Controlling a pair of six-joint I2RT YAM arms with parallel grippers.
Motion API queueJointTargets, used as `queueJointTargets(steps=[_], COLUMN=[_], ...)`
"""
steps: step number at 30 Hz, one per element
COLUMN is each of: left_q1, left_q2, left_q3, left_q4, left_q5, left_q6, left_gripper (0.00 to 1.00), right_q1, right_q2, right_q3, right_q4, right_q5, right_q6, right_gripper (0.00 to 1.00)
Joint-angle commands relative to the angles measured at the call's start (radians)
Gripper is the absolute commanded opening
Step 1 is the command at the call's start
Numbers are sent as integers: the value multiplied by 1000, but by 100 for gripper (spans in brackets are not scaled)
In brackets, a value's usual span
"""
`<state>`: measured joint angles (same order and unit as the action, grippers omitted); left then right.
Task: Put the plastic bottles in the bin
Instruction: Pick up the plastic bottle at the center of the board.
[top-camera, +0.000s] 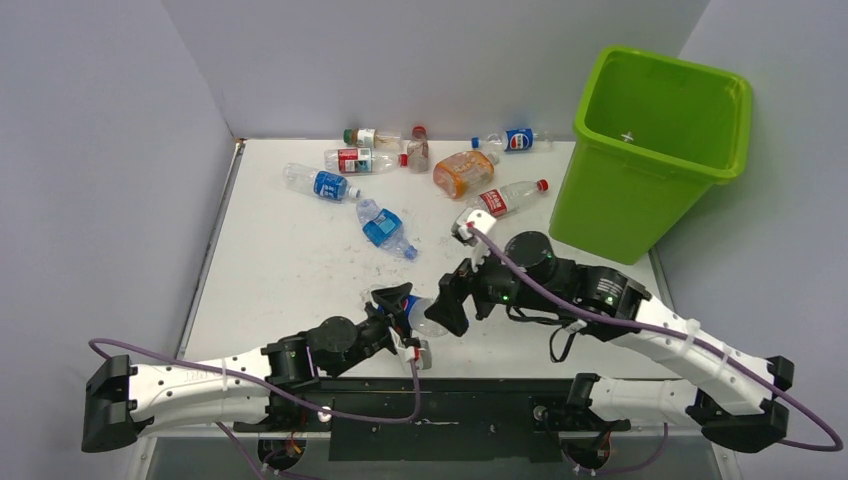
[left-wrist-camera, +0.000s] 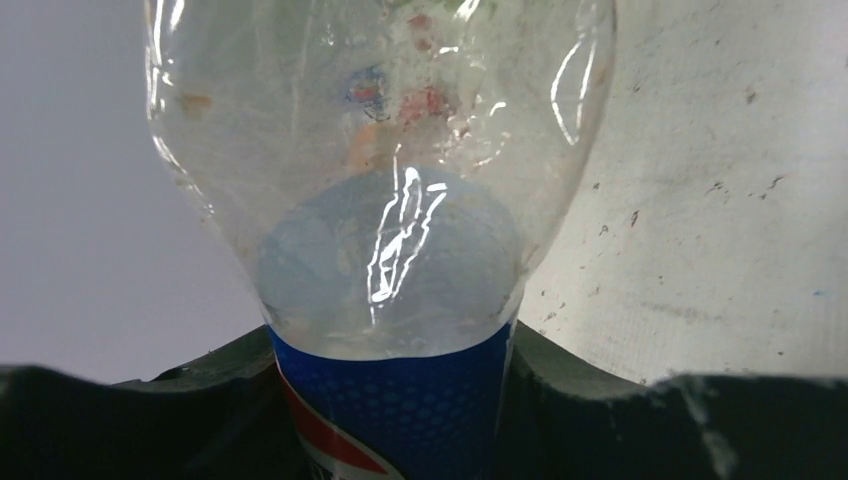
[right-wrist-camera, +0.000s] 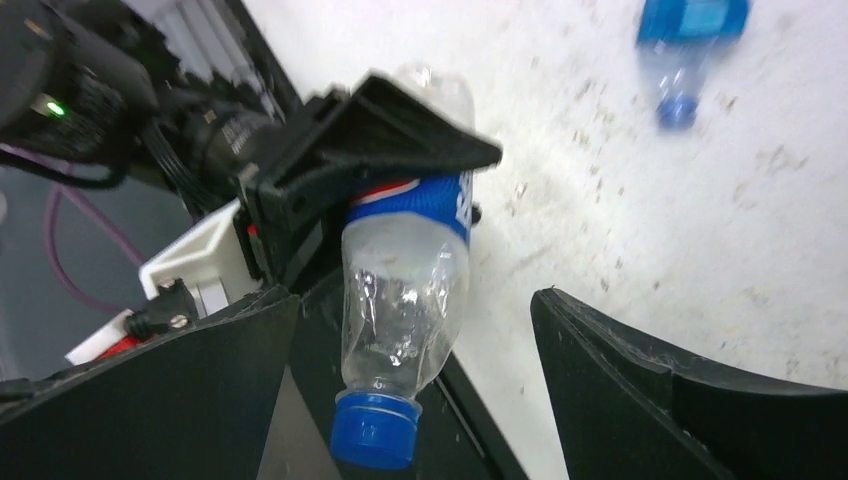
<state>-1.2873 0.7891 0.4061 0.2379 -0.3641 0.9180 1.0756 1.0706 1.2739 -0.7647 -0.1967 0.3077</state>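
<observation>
A clear plastic bottle (top-camera: 428, 316) with a blue Pepsi label and a blue cap is held off the table near the front edge. My left gripper (top-camera: 398, 312) is shut on its labelled middle; in the left wrist view the bottle (left-wrist-camera: 390, 200) fills the frame between the black fingers (left-wrist-camera: 620, 410). My right gripper (right-wrist-camera: 415, 300) stands open, its jaws wide on either side of the bottle's (right-wrist-camera: 405, 290) cap end without touching it. Several more plastic bottles (top-camera: 383, 228) lie at the table's far side. The lime-green bin (top-camera: 620, 210) stands at the far right.
Loose bottles along the back include an orange one (top-camera: 463, 172), a red-labelled one (top-camera: 510, 198) near the bin and a blue-labelled one (top-camera: 322, 183). Grey walls enclose the table on the left, back and right. A purple cable (top-camera: 520, 270) loops over the right arm.
</observation>
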Motion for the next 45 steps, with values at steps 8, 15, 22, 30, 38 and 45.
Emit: queueJointTargets(steps=[8, 15, 22, 30, 38, 45], left_q1=[23, 151, 305, 321, 318, 313], left_q2=[15, 61, 160, 229, 189, 180], left_q3=[161, 304, 409, 442, 411, 400], left_q4=[-68, -136, -183, -214, -185, -169], left_q5=[180, 271, 493, 521, 488, 489], left_q6=[-431, -782, -1020, -1040, -1019, -1007], left_gripper=[0, 0, 0, 0, 0, 0], right_q1=[9, 9, 9, 8, -17, -52], right_q2=[-402, -439, -370, -197, -100, -113], right_q3=[-329, -469, -534, -499, -395, -407], right_q4=[762, 945, 1152, 1275, 1141, 1128], right_q5=[463, 491, 476, 567, 617, 554], right_q6=[86, 87, 72, 15, 41, 78], right_gripper=[90, 90, 90, 91, 74, 42])
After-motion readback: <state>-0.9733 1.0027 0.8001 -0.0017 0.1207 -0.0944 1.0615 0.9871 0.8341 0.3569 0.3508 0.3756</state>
